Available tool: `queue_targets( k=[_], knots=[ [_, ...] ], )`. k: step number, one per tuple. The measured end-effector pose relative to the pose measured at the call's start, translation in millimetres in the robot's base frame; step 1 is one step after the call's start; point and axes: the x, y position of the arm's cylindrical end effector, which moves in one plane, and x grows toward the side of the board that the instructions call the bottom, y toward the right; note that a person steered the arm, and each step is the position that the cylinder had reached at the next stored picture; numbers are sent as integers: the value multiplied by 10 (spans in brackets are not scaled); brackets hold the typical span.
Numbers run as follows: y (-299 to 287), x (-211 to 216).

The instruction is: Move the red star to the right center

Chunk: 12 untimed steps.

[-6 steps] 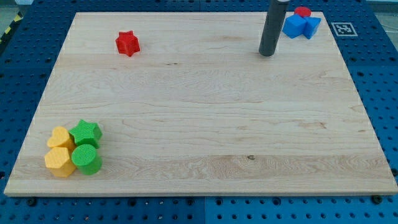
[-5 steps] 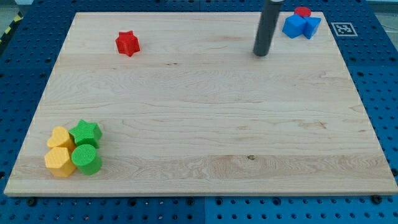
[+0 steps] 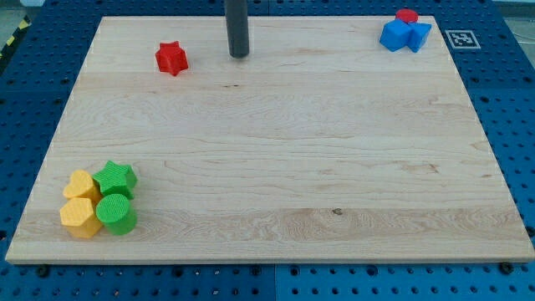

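Note:
The red star (image 3: 171,58) lies on the wooden board (image 3: 276,150) near the view's top left. My tip (image 3: 240,55) rests on the board to the right of the red star, with a clear gap between them. The dark rod rises straight up out of the view's top.
Two blue blocks (image 3: 405,35) and a small red round block (image 3: 407,15) sit together at the top right corner. A yellow heart (image 3: 80,184), a yellow hexagon (image 3: 80,216), a green star (image 3: 115,178) and a green cylinder (image 3: 116,215) cluster at the bottom left.
My tip has slid far to the left along the top of the board, from beside the blue blocks to near the red star. No block has moved.

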Motion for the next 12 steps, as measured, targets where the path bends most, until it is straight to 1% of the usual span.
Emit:
queue_targets(
  k=[1,2,3,4,5,6,7,8,9,10,11,12],
  knots=[
    [-481,-264],
    [-1175,-225],
    [-1583,-59],
    [-1095,241],
    [-39,520],
    [582,641],
    [437,465],
    [-29,367],
    [-170,557],
    [-62,880],
    [184,944],
    [-283,840]
  ],
)
